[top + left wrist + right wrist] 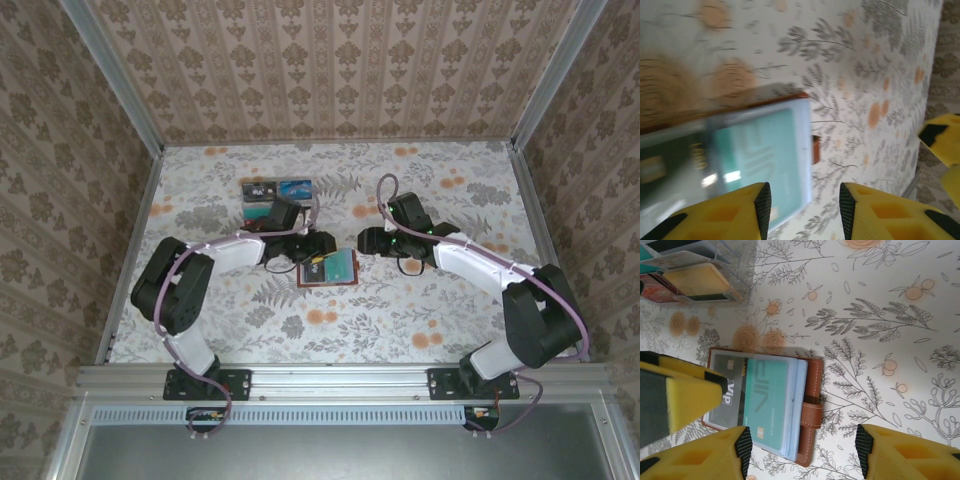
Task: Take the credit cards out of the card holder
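The brown card holder (pixel 813 390) lies open on the flowered tablecloth, in the middle of the table (pixel 328 268). A teal credit card (pixel 765 395) sits in its clear top sleeve, beside a dark card marked VIP (pixel 727 385). My left gripper (pixel 805 200) hovers open at the holder's left end (pixel 303 260). Its left finger is over the teal card (pixel 760 160), with the card's edge and tablecloth between the pads. My right gripper (pixel 802 450) stands open above the holder's strap side (pixel 364 240), and its jaws are empty. The left gripper's yellow finger (pixel 682 395) covers part of the VIP card.
A clear plastic tray (pixel 278 190) with cards in its compartments stands just behind the holder; in the right wrist view the tray (pixel 740 287) holds a yellow card (pixel 697 279) and a red one (pixel 655 290). Metal rails edge the table.
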